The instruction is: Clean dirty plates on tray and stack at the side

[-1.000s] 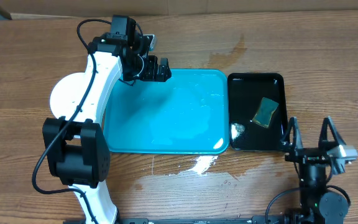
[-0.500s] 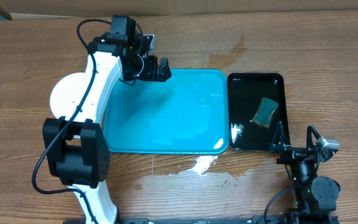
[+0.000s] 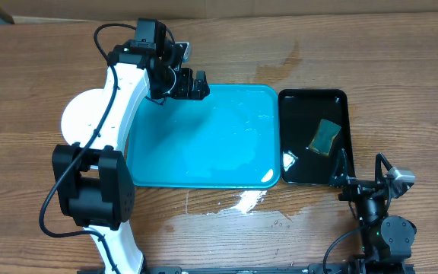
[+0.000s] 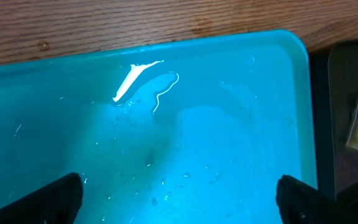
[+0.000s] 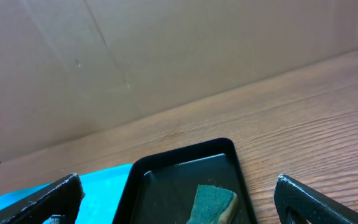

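The tray (image 3: 204,152) is seen at mid-frame, wet and bare of plates. The plates (image 3: 78,114) are seen as one white round at the left of the frame, just beside the tray's left rim and partly hidden under the left arm; their number cannot be told. The black tray (image 3: 299,106) with its sponge (image 3: 326,137) is set to the right. The left gripper (image 3: 201,85) is held wide open over the tray's upper left corner, so the stack lies to its lower left, nearer this arm. The right gripper (image 3: 362,169), likewise spread open, is parked at the lower right.
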### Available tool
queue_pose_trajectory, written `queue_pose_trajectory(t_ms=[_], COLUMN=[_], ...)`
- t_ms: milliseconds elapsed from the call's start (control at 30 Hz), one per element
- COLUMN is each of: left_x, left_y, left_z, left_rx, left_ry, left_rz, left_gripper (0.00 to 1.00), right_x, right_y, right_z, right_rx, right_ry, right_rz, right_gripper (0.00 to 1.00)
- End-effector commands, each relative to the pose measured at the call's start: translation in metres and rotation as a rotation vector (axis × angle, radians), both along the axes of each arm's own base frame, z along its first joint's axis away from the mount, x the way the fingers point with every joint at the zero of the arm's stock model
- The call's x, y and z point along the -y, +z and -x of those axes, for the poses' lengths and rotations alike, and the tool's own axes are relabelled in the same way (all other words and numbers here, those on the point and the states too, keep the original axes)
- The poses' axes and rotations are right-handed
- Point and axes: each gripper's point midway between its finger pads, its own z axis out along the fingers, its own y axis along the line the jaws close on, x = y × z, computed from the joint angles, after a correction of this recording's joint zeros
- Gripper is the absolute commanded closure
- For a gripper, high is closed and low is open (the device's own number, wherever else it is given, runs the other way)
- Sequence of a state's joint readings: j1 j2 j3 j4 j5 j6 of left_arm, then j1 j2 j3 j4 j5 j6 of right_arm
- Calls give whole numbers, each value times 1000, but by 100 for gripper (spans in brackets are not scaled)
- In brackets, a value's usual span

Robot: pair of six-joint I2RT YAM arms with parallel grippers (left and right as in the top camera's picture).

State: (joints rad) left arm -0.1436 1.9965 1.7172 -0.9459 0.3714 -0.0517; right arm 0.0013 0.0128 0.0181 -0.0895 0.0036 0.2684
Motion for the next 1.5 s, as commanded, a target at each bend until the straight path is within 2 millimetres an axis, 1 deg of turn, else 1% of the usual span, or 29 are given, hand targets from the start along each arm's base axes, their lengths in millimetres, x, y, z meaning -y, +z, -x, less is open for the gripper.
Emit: queue_pose_trajectory(t_ms=[0, 100, 167, 233, 300, 400, 500, 533, 567, 600, 633, 700, 767, 867, 933, 1000, 1033, 1100, 1167, 1267, 1333, 1367, 1467], left_x=[2, 5, 11, 16, 24, 39, 51, 52, 51, 46, 42, 26, 2, -36, -57, -72, -81, -93, -99, -101, -103, -106, -114], left_y=[13, 12, 24, 40, 68, 119, 174, 195, 211, 232, 248, 283, 310, 339, 345, 347, 345, 335, 320, 297, 280, 265, 234], left_z=[-1, 0, 2, 6, 13, 31, 59, 71, 80, 92, 102, 124, 143, 165, 186, 206, 218, 239, 259, 281, 290, 294, 297], left_rx=[31, 36, 70, 113, 185, 309, 439, 488, 528, 582, 622, 719, 802, 900, 920, 928, 925, 899, 866, 847, 835, 821, 806], left_ry=[-7, -14, -26, -37, -53, -86, -121, -129, -131, -127, -122, -92, -39, 65, 124, 173, 206, 254, 283, 300, 315, 331, 379], left_rz=[13, -11, -31, -51, -64, -56, -13, 3, 16, 32, 43, 63, 67, 44, 19, -8, -28, -58, -77, -87, -95, -105, -133], left_gripper=[0, 0, 0, 0, 0, 0, 0, 0, 0, 0, 0, 0, 0, 0, 0, 0, 0, 0, 0, 0, 0, 0, 0], right_x=[0, 0, 0, 0, 0, 0, 0, 0, 0, 0, 0, 0, 0, 0, 0, 0, 0, 0, 0, 0, 0, 0, 0], right_y=[-1, -1, -1, -1, -1, -1, -1, -1, -1, -1, -1, -1, -1, -1, -1, -1, -1, -1, -1, -1, -1, -1, -1], right_z=[0, 0, 0, 0, 0, 0, 0, 0, 0, 0, 0, 0, 0, 0, 0, 0, 0, 0, 0, 0, 0, 0, 0], right_rx=[5, 5, 5, 5, 5, 5, 4, 5, 5, 5, 5, 5, 5, 5, 5, 5, 5, 5, 5, 4, 5, 5, 5], right_ry=[2, 2, 2, 2, 2, 2, 2, 2, 2, 2, 2, 2, 2, 2, 2, 2, 2, 2, 2, 2, 2, 2, 2], right_rz=[-5, -5, -5, -5, -5, -5, -5, -5, -5, -5, -5, -5, -5, -5, -5, -5, -5, -5, -5, -5, -5, -5, -5], right_gripper=[0, 0, 0, 0, 0, 0, 0, 0, 0, 0, 0, 0, 0, 0, 0, 0, 0, 0, 0, 0, 0, 0, 0])
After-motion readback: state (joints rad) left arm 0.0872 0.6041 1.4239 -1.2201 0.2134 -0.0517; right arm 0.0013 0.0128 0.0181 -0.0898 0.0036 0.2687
